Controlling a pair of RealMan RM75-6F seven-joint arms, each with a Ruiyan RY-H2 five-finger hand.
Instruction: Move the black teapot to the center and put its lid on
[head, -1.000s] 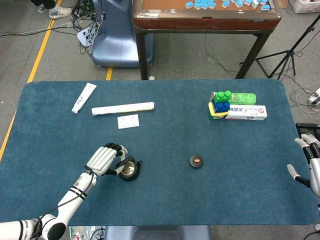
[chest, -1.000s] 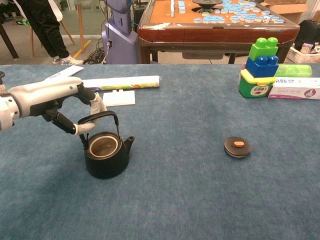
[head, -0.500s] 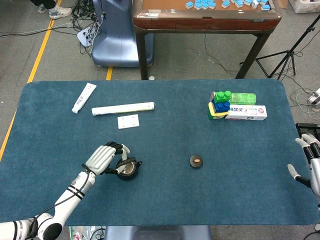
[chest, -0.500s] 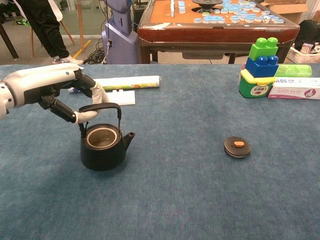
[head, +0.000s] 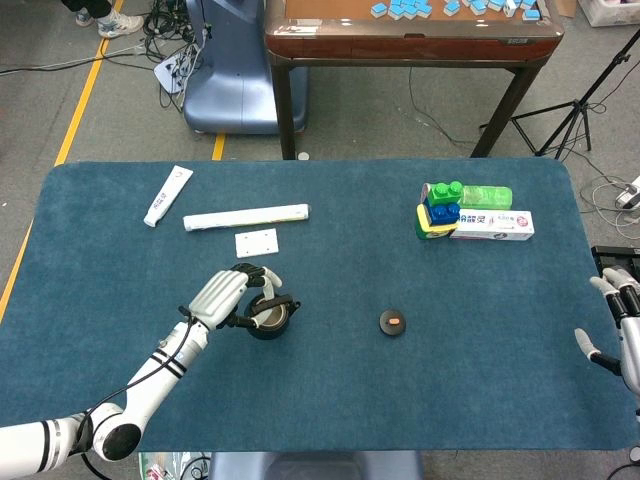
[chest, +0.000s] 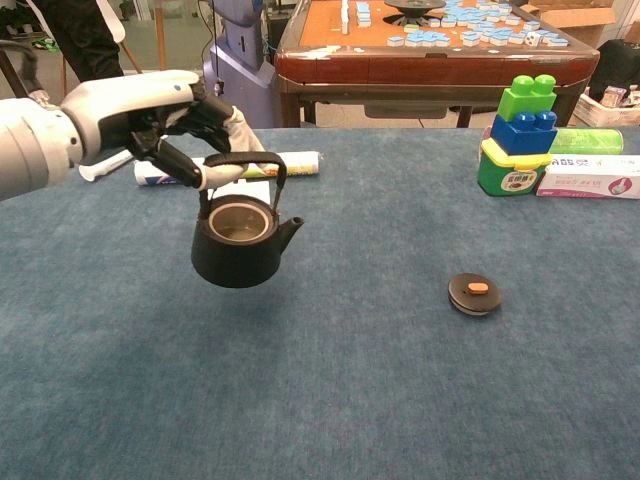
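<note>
My left hand (head: 228, 297) (chest: 185, 125) grips the arched handle of the black teapot (head: 269, 317) (chest: 239, 243) and holds it lifted off the blue table (head: 330, 400), left of the middle. The pot is uncovered and its spout points right. Its round black lid (head: 393, 323) (chest: 474, 293), with an orange knob, lies flat on the cloth to the right of the pot. My right hand (head: 618, 330) hovers at the table's right edge, fingers apart and holding nothing; the chest view does not show it.
At the back right stand a green and blue block stack (head: 441, 206) (chest: 522, 133) and a toothpaste box (head: 492, 225) (chest: 588, 178). At the back left lie a long white tube (head: 246, 216) (chest: 258, 164), a small white card (head: 256, 242) and a white tube (head: 167, 195).
My left hand has raised the teapot off the cloth and carried it right and away from me, toward the middle. The lid and my right hand have stayed put.
</note>
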